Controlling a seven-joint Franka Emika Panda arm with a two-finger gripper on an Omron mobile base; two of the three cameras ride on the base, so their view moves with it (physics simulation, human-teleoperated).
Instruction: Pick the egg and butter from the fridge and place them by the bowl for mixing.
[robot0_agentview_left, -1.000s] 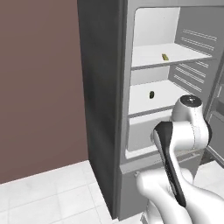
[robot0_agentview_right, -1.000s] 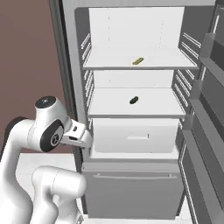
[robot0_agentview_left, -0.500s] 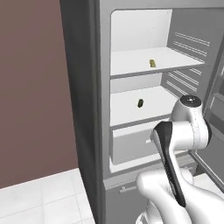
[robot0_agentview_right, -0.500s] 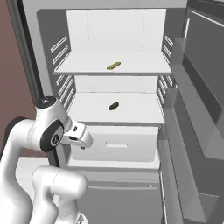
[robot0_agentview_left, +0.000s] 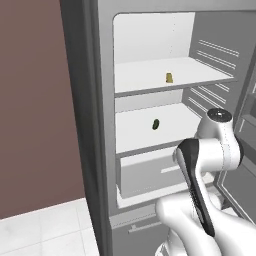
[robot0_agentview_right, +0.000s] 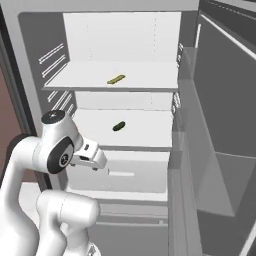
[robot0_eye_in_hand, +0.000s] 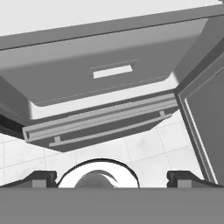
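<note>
Thin yellow butter stick (robot0_agentview_right: 116, 79) on upper white shelf, above and beyond hand (robot0_agentview_right: 95, 161); hand released, empty. Butter probably light, soft, slippery: grip across long sides.

Fridge (robot0_agentview_left: 100, 125) top and door cut off by the edges; small dark item (robot0_agentview_right: 118, 126), beyond the fingers, too tiny to identify.

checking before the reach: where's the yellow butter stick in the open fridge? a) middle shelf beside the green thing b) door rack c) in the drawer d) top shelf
d: the butter lies alone on the fridge's upper shelf, one shelf above the dark green item.
</note>
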